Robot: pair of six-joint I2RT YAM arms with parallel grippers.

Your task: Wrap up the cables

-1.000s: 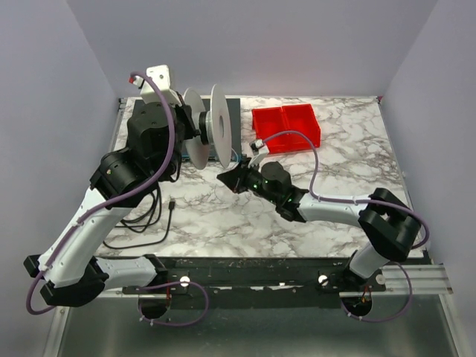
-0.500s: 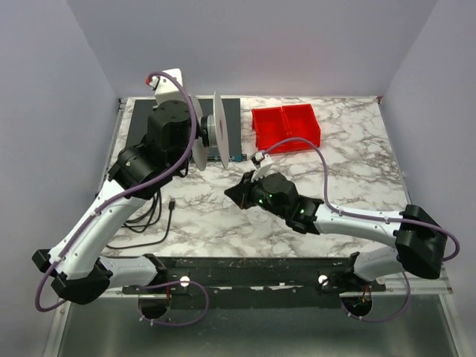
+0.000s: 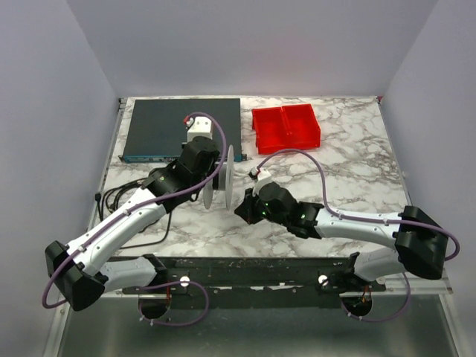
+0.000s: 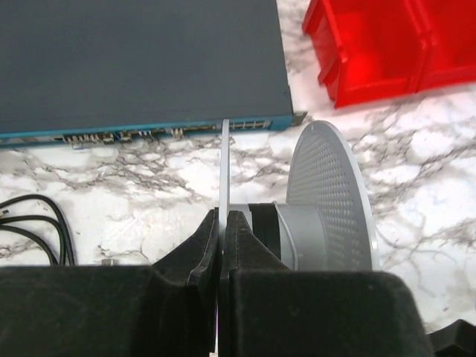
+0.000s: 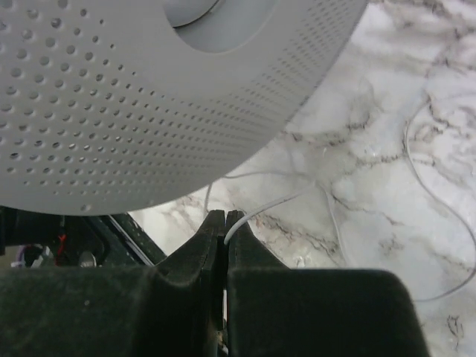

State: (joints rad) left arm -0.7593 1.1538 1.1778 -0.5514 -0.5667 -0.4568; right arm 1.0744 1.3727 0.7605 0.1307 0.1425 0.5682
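Note:
A spool [image 3: 225, 175] with two white perforated flanges hangs over the middle of the table. My left gripper [image 3: 211, 186] is shut on its thin left flange [image 4: 224, 160]. The grey hub [image 4: 288, 233] and the other flange [image 4: 332, 195] lie to the right of the fingers. My right gripper [image 3: 240, 210] sits just right of the spool and below it. In the right wrist view this gripper [image 5: 225, 219] is shut on a thin white cable [image 5: 277, 204], under the flange [image 5: 149, 97]. Loose loops of the cable [image 5: 406, 152] lie on the marble.
A dark flat box [image 3: 182, 128] with a blue port strip [image 4: 149, 132] lies at the back left. Two red bins [image 3: 286, 126] stand at the back centre. Black cords [image 3: 123, 204] lie on the left side of the marble table [image 3: 349, 171].
My left arm has lowered the spool almost straight down. The right gripper has moved nearer with the cable.

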